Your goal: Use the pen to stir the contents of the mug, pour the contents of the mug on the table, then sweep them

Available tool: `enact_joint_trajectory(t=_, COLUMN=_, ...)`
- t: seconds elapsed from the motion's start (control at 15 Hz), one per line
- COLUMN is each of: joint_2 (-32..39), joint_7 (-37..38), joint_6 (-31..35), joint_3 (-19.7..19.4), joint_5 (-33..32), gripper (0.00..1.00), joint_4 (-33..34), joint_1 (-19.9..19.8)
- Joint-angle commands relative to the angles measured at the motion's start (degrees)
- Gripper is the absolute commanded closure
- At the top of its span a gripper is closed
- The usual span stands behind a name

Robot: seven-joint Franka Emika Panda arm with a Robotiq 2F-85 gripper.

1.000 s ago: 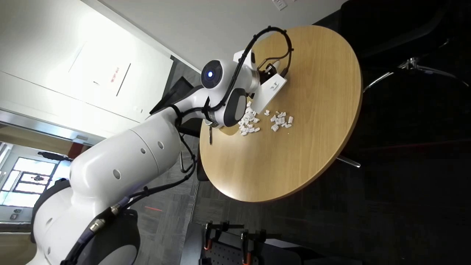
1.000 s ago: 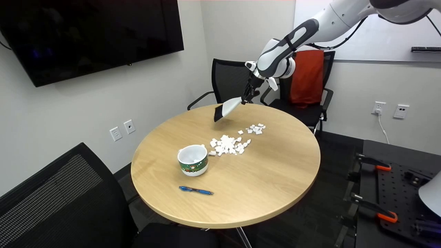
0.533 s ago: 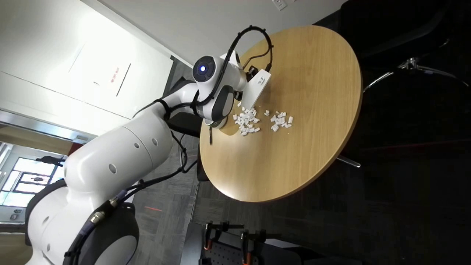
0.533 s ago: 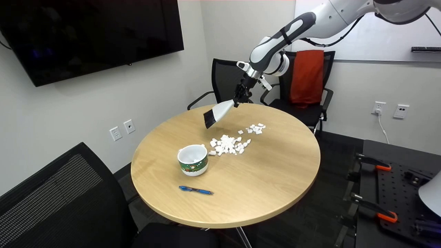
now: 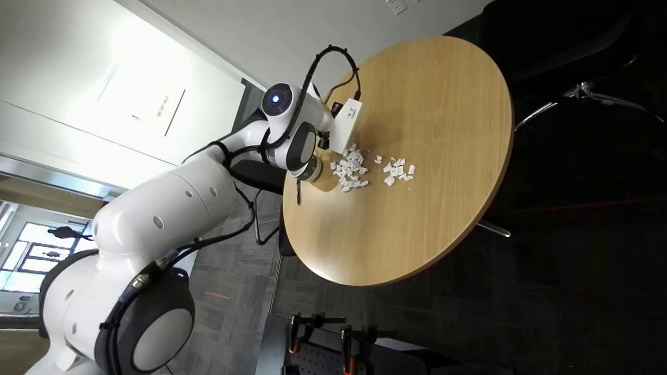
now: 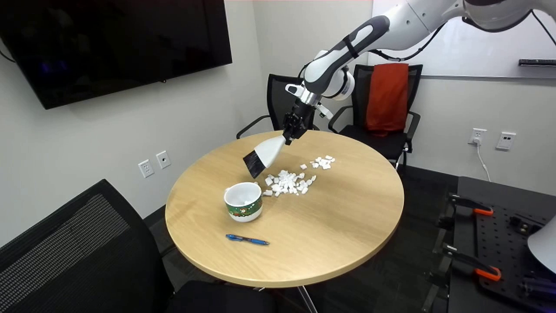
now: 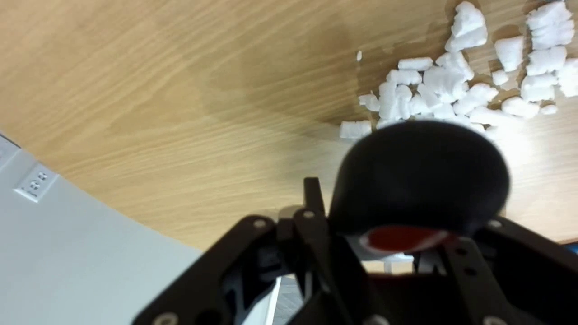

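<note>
Hand clamps brush; mug and white bits near bristles; chairs around table

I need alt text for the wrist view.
A gripper holds a blurred black brush handle over a wooden table. White bits lie clustered at upper right, partly behind the handle, and a wall outlet shows at left.

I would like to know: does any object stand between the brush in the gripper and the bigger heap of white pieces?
Nothing visible stands between the brush and the heap in an exterior view. The mug stands close beside the heap, seemingly off that path.
</note>
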Motion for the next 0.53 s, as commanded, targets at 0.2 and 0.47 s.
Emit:
enact_joint_trajectory(t=0.2, joint_2=-3.5, joint_7=-5.6, joint_6=-1.2, joint_3=-2.7, joint_5=4.4, gripper=0.85, joint_4=-3.7, joint_1=4.5)
enact_joint_trajectory(t=0.47, joint_2=-4.5, joint_7=-8.8, joint_6=0.7, joint_3=-2.9, joint_5=6.1, gripper=0.85, joint_4=-7.5, joint_1=4.4)
